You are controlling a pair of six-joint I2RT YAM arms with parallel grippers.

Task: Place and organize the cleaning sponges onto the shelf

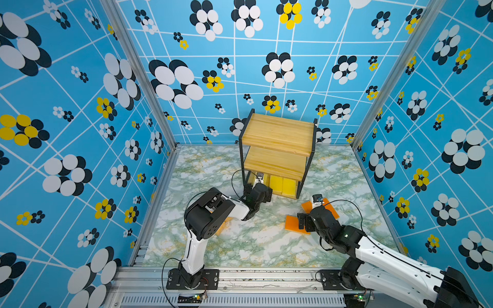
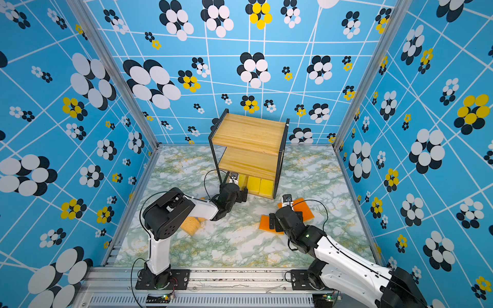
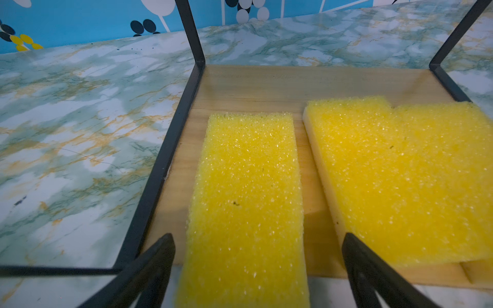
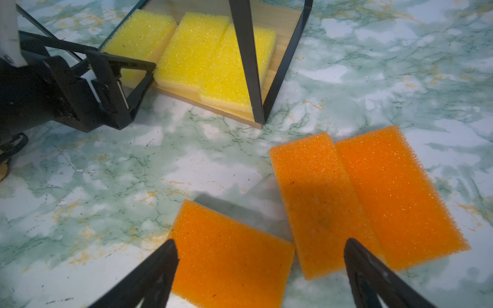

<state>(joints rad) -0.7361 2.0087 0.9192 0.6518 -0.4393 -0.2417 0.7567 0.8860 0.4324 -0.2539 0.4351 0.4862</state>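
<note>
Blue flowered walls [image 1: 266,40] (marbled floor [image 1: 253,245])

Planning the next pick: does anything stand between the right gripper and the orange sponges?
Nothing visible does. The right gripper hangs open over the orange sponges, which lie uncovered on the table.

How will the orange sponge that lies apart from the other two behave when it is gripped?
The orange sponge looks like open-pored foam: probably very light, and it should squash when gripped. Its rough surface is unlikely to slip. Flat as it lies, it should not roll.
</note>
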